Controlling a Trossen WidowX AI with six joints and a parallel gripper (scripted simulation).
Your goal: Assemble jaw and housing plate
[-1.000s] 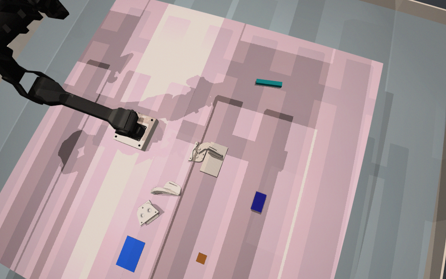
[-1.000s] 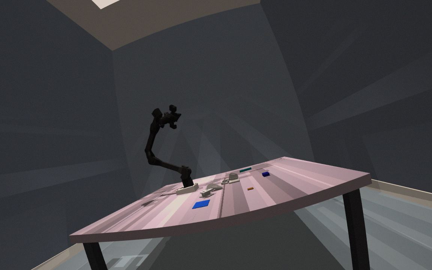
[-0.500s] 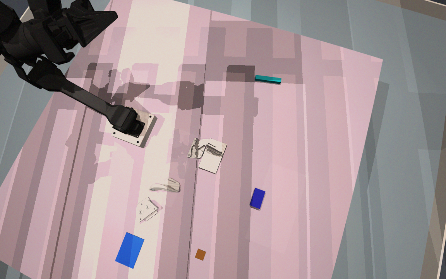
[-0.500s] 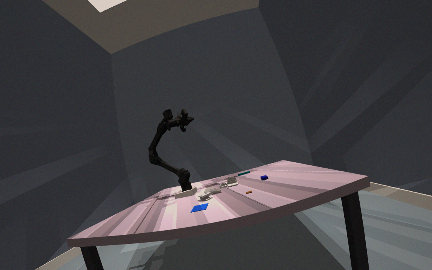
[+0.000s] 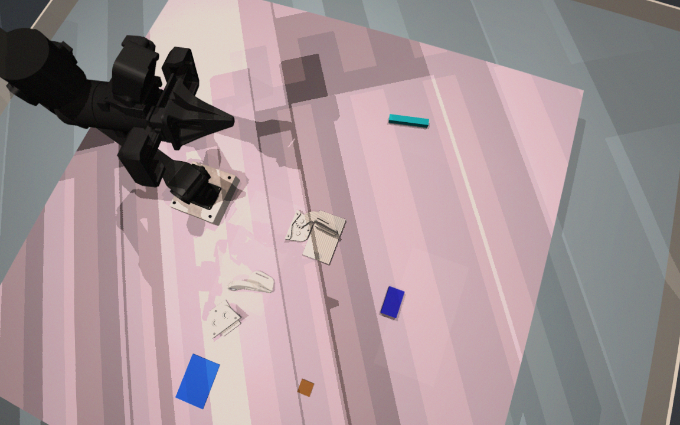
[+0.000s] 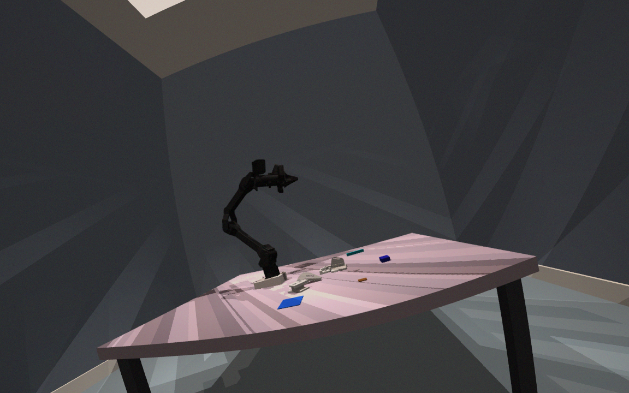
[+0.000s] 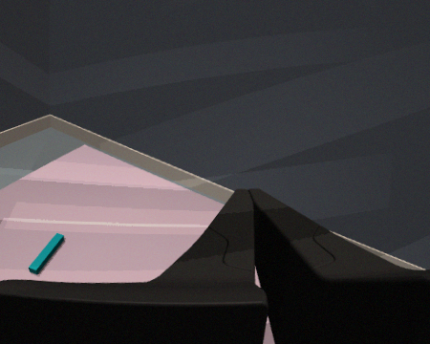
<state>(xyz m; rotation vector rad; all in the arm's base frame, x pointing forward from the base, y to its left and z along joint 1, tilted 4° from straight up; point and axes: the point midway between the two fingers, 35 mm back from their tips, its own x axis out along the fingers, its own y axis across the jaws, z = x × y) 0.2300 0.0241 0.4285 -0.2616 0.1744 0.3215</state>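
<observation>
The pincer [image 5: 232, 121] [image 6: 296, 178] [image 7: 246, 201] was clenched on itself, its tips brought together, and was held high above the bench [image 5: 464, 211] [image 6: 444, 258] [image 7: 105, 191], well apart from the pale parts. The loose jaw [image 5: 262, 282] [image 6: 309, 278] was laid on the bench between the housing plate [image 5: 221, 317] [image 6: 300, 285] and the base piece [image 5: 294, 234], and was attached to neither. Beside the base piece, the fitted jaw [image 5: 326, 248] [image 6: 337, 263] was seen with its broad ribbed part spread outward; whether it was fully seated on its pin could not be told. The housing plate was left on the bench near the loose jaw, and the closing of the assembly was still undone. Farther out, a blue sheet [image 5: 198, 381] [image 6: 290, 302] was seen near the housing plate, with a small orange square [image 5: 305, 388] [image 6: 362, 279] set apart from it. A dark blue block [image 5: 392, 302] [image 6: 384, 258] and a teal bar [image 5: 408, 121] [image 6: 355, 252] [image 7: 46, 253] were placed well apart from each other, beyond the fitted jaw from the arm's mount [image 5: 194, 213] [image 6: 263, 283].
</observation>
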